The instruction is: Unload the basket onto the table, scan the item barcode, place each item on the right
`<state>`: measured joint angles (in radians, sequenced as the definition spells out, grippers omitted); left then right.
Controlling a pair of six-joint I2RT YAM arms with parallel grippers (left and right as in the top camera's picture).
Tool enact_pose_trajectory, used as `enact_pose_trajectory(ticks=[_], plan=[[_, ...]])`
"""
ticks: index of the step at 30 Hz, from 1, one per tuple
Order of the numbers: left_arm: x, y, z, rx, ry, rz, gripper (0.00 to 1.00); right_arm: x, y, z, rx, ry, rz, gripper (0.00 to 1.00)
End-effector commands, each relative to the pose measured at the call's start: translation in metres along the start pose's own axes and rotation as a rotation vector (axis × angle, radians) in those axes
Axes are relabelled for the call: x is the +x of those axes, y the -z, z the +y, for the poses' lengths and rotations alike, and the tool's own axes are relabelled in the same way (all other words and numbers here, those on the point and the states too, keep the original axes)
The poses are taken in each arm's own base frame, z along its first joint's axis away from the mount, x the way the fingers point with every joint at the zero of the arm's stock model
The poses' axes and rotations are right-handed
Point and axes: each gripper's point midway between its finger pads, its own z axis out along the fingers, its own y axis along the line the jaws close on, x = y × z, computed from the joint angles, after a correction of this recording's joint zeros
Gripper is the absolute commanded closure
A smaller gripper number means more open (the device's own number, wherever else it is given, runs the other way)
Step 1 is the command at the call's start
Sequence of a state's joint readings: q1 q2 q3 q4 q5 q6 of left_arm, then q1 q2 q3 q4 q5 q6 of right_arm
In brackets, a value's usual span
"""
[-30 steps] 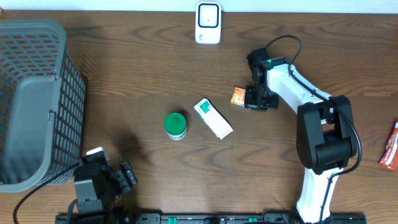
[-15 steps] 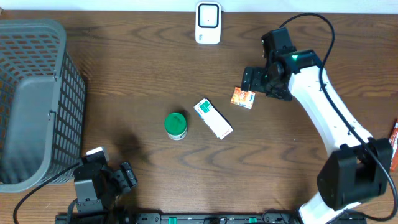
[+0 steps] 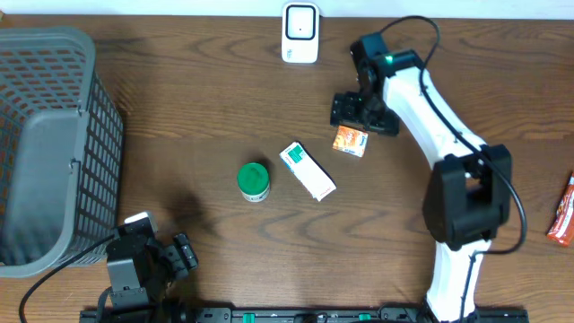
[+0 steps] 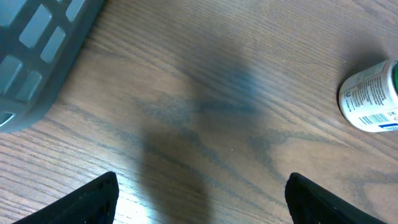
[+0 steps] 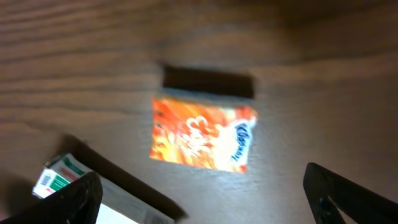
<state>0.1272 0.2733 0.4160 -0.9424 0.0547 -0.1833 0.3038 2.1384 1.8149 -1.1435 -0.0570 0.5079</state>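
Note:
An orange snack packet lies flat on the wooden table, right of centre. My right gripper hovers just behind it, open and holding nothing. In the right wrist view the packet lies ahead of the wide-spread right gripper, apart from both fingers. The white barcode scanner stands at the table's far edge. My left gripper hovers at the front left, open over bare wood.
A white box with green print and a green-lidded bottle lie mid-table. A grey mesh basket fills the left side. A red packet lies at the right edge.
My right gripper has opened and risen away from the orange packet, which still lies on the table. The right arm swung away from it toward the far side. The left arm stayed still.

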Motion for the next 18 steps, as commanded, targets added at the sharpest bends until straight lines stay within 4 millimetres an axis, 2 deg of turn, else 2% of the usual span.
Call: enact_pose_trajectory(ticks=[1, 8, 15, 18], plan=[[-0.001, 0.002, -0.002, 0.009, -0.005, -0.004, 0.14, -0.006, -0.011, 0.005, 0.009, -0.013, 0.012, 0.01], [-0.001, 0.002, -0.002, 0.009, -0.005, -0.004, 0.14, -0.002, -0.045, -0.002, 0.056, -0.006, 0.072, 0.01], [-0.001, 0.002, -0.002, 0.009, -0.005, -0.004, 0.14, 0.002, -0.059, 0.001, 0.072, 0.016, 0.088, 0.01], [-0.001, 0.002, -0.002, 0.009, -0.005, -0.004, 0.14, 0.006, -0.072, -0.002, 0.089, 0.015, 0.115, 0.01]])
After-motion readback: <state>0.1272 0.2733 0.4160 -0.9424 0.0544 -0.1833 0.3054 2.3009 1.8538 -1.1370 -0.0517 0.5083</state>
